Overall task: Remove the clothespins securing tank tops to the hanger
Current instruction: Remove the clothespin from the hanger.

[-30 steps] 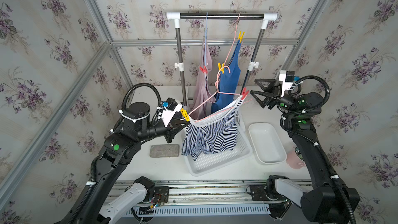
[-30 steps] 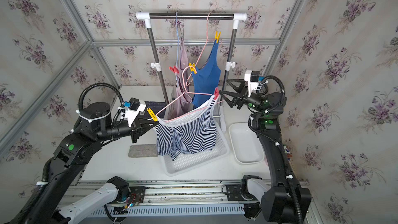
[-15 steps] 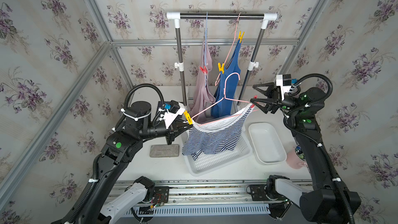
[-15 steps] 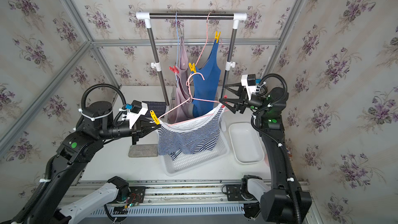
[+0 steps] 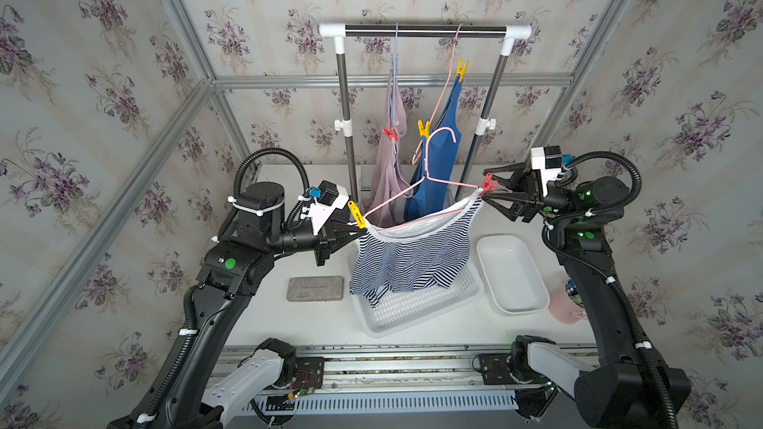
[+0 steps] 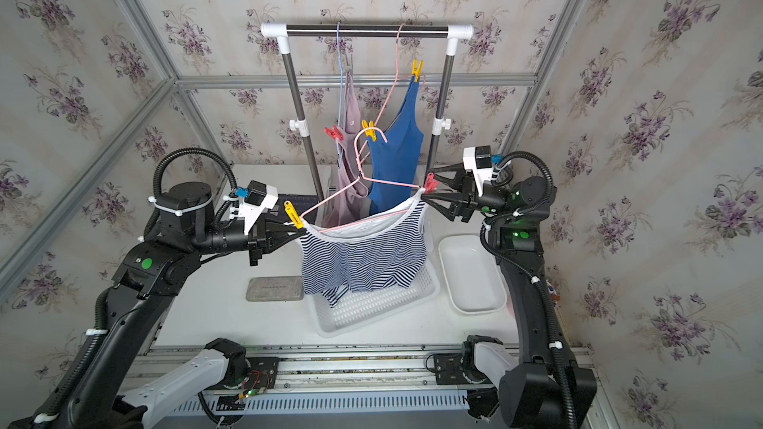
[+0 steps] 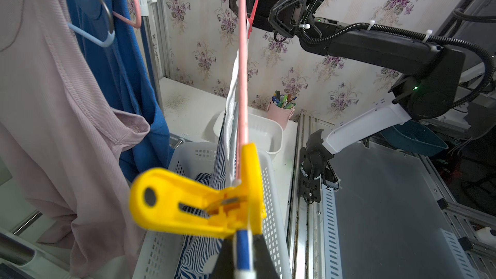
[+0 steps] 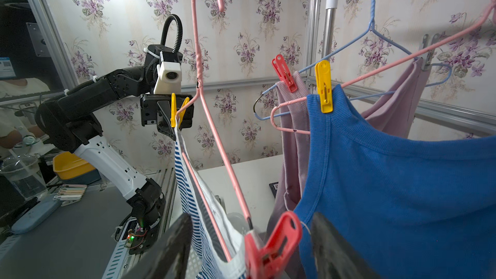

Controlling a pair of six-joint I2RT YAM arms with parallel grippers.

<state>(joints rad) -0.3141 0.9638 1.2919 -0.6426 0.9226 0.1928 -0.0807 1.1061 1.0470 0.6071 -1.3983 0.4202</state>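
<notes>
left gripper [image 5: 363,234]: jaws pinched tight on the shoulder of the navy-and-white striped tank top [image 5: 413,257]. the grip sits directly under the yellow plastic spring clothespin [image 7: 198,205], which bites strap and wire together at one end of the thin pink wire hanger [image 5: 454,182]. the hanger is off the rail, its hook free in the air. the striped top sags from it, hem reaching down into the white perforated plastic basket [image 5: 417,307].

behind, the dusty mauve tank top [image 5: 388,175] and the bright blue tank top [image 5: 437,158] hang on the rail, each pinned to its own hanger.

at the pink hanger's other end, the red plastic spring clothespin [image 8: 271,245] grips the second strap.

right gripper [image 5: 485,184]: jaws wide, one finger either side of the red pin's flared prongs, not yet pressing them.

step in hand, as judged: taking off the red pin. the next move calls for closing squarely on the prongs until the clip's mouth gapes, then drawing it clear of wire and strap while the left arm steadies the hanger. the shallow white plastic tray [image 5: 512,278] beside the basket looks a likely drop place.
</notes>
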